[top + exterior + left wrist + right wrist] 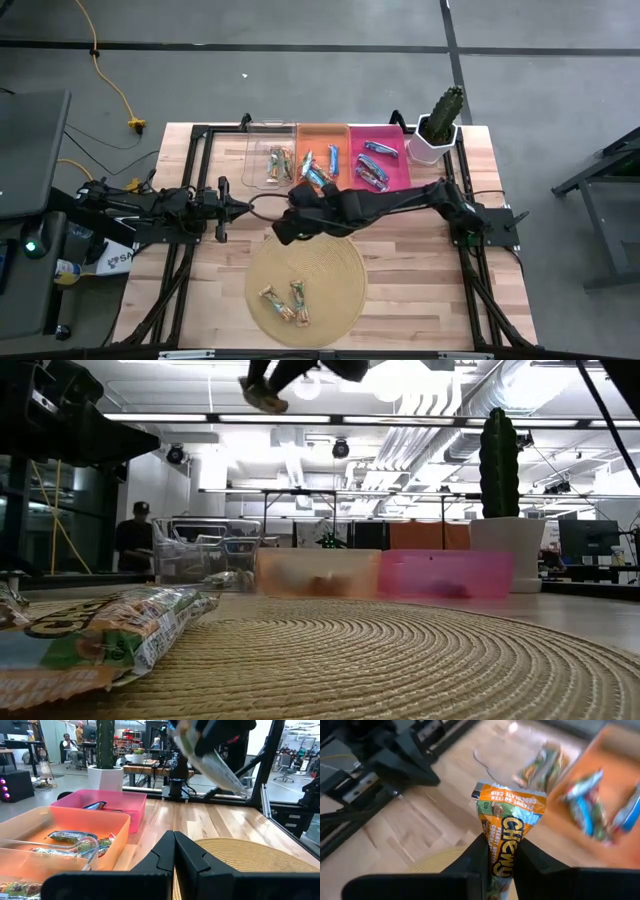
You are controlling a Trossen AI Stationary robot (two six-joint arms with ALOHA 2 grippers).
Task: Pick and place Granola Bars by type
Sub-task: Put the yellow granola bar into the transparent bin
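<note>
Right gripper (pixel 499 857) jaws clamped on a tan granola bar (pixel 509 827) above the counter (pixel 420 260); left gripper (pixel 174 855) jaws fully closed, empty.

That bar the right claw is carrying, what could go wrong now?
The right gripper pinches the granola bar near its middle, but it might slip out above the table. The clear bin and orange bin sit side by side, so a drop could land in the wrong one.
</note>
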